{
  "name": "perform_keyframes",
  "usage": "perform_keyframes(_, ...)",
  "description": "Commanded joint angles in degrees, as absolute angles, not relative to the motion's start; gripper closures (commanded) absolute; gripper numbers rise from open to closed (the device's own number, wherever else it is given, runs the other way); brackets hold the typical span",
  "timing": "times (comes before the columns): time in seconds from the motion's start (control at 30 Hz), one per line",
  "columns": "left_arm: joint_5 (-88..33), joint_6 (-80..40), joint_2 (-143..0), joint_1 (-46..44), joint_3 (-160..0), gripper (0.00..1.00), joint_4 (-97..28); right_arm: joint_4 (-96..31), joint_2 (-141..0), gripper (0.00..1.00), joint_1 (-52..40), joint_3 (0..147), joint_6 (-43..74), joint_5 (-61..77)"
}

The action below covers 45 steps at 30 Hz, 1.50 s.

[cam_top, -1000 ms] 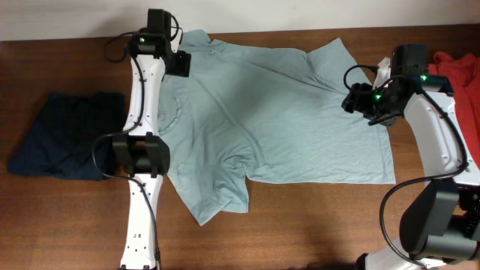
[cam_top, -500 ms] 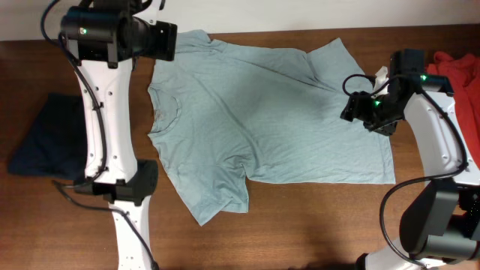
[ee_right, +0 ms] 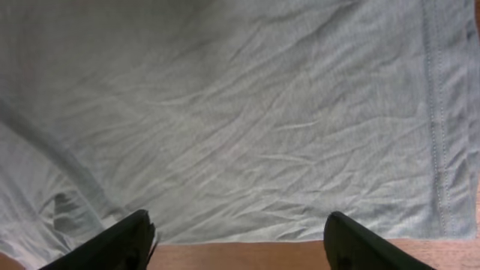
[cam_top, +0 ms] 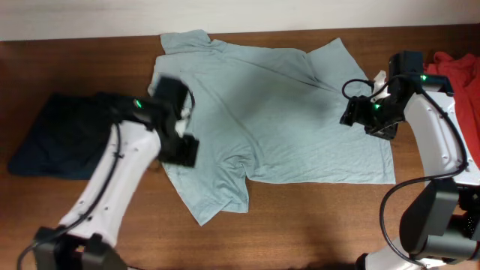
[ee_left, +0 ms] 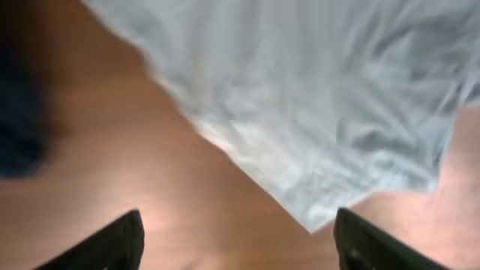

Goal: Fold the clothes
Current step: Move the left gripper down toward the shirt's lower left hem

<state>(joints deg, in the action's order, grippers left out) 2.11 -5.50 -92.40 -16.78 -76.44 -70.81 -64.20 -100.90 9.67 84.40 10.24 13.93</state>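
Observation:
A large pale grey-blue T-shirt point(cam_top: 277, 112) lies spread flat on the wooden table. A dark navy garment point(cam_top: 60, 135) lies at the left and an orange-red one point(cam_top: 457, 71) at the far right. My left gripper point(cam_top: 178, 148) is blurred and hovers at the shirt's left edge; in the left wrist view it point(ee_left: 240, 247) is open and empty above bare wood, with the shirt point(ee_left: 315, 97) ahead. My right gripper point(cam_top: 351, 112) is over the shirt's right part; in the right wrist view it point(ee_right: 240, 244) is open and empty above the shirt point(ee_right: 247, 112).
Bare wooden table point(cam_top: 315, 225) runs along the front of the shirt. The navy garment shows at the left edge of the left wrist view point(ee_left: 19, 127). A pale wall borders the table's far edge.
My left arm has swung from the far top-left corner down to the shirt's left edge. My right gripper has shifted slightly toward the front over the shirt.

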Motion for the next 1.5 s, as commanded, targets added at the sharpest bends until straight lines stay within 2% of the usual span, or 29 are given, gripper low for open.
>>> perform_keyframes(0.0, -11.5, -5.1, -91.2, -18.0, -62.2, 0.20, -58.7, -64.7, -101.0, 0.20, 9.9, 84.3, 9.8, 13.2)
perform_keyframes(0.07, -13.2, -5.1, -91.5, -19.4, -55.5, 0.22, -52.6, -64.8, -101.0, 0.20, 9.9, 84.2, 9.8, 12.8)
perform_keyframes(0.2, -13.6, -5.1, -91.5, -22.0, -49.5, 0.24, -49.1, -65.2, -101.0, 0.19, 9.9, 84.0, 9.8, 11.1)
perform_keyframes(0.5, -15.7, -10.1, -91.5, -25.0, -46.2, 0.24, -47.5, -66.1, -101.0, 0.19, 9.9, 83.8, 9.9, 8.8)
perform_keyframes(0.6, -14.8, -16.2, -91.5, -25.5, -45.8, 0.25, -47.0, -66.3, -101.0, 0.19, 9.9, 83.8, 9.9, 8.5)
perform_keyframes(0.67, -13.5, -19.7, -91.6, -25.5, -45.8, 0.39, -46.9, -66.3, -101.0, 0.19, 9.9, 83.8, 9.9, 8.3)
perform_keyframes(0.7, -11.2, -21.9, -91.7, -25.5, -45.8, 0.57, -46.9, -66.3, -101.0, 0.19, 9.9, 83.8, 9.9, 8.3)
perform_keyframes(0.73, -10.2, -22.7, -91.7, -25.5, -45.8, 0.63, -46.9, -66.3, -101.0, 0.19, 9.9, 83.8, 9.9, 8.3)
perform_keyframes(0.77, -7.9, -23.9, -91.7, -25.3, -45.8, 0.80, -46.9, -66.5, -101.0, 0.19, 9.9, 83.8, 9.9, 8.3)
perform_keyframes(0.8, -7.4, -24.0, -91.7, -25.0, -45.8, 0.91, -46.9, -66.7, -101.0, 0.19, 9.9, 83.8, 9.9, 8.3)
perform_keyframes(0.87, -7.4, -24.0, -91.7, -24.1, -45.8, 1.00, -47.1, -66.9, -101.0, 0.18, 9.9, 83.7, 9.9, 8.1)
perform_keyframes(1.07, -6.6, -21.7, -91.2, -16.9, -45.8, 1.00, -48.5, -65.5, -101.0, 0.18, 11.0, 79.6, 11.5, 4.8)
perform_keyframes(1.13, -12.8, -19.6, -90.9, -14.9, -45.8, 0.87, -49.5, -63.8, -101.0, 0.16, 13.4, 76.2, 13.0, 4.9)
perform_keyframes(1.17, -16.1, -19.6, -90.9, -15.1, -45.8, 0.70, -49.6, -62.5, -101.0, 0.14, 15.5, 73.7, 13.5, 5.6)
perform_keyframes(1.3, -17.9, -19.7, -90.9, -18.4, -45.8, 0.45, -49.6, -59.0, -101.0, 0.14, 21.3, 66.7, 15.7, 8.5)
perform_keyframes(1.47, -17.8, -20.1, -90.9, -21.5, -45.8, 0.39, -49.6, -54.1, -101.0, 0.14, 24.9, 60.1, 17.6, 12.9)
